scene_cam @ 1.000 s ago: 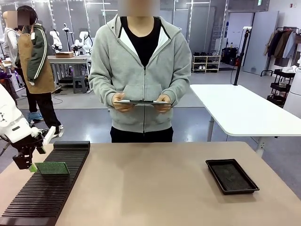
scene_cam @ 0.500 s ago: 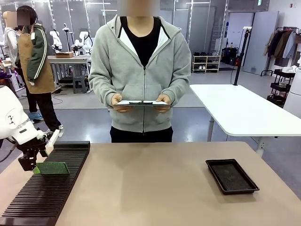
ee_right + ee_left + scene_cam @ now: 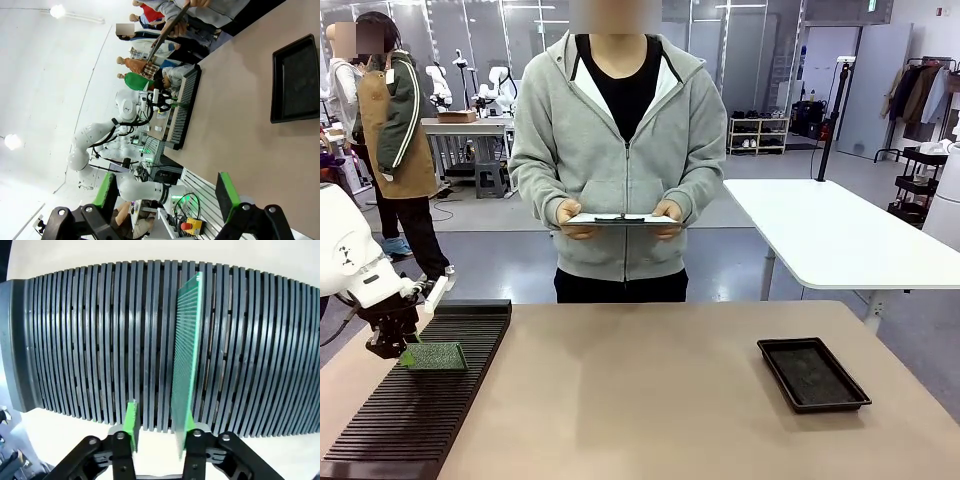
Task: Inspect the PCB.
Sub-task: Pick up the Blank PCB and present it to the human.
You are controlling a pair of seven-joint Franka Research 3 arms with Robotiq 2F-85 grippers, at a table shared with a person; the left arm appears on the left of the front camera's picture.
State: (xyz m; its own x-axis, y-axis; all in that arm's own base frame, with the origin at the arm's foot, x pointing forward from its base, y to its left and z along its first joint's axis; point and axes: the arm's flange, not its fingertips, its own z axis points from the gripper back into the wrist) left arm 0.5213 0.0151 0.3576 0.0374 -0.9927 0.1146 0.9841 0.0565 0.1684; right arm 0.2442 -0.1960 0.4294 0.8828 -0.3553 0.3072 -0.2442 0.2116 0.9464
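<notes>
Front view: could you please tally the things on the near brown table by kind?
Slotted black rack: 1
PCB: 1
Black tray: 1
Total: 3

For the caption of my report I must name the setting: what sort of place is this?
Probably a robotics or electronics test lab: a green PCB stands in a black slotted rack on the table, a person holds a clipboard, and robot arms stand on benches behind.
</notes>
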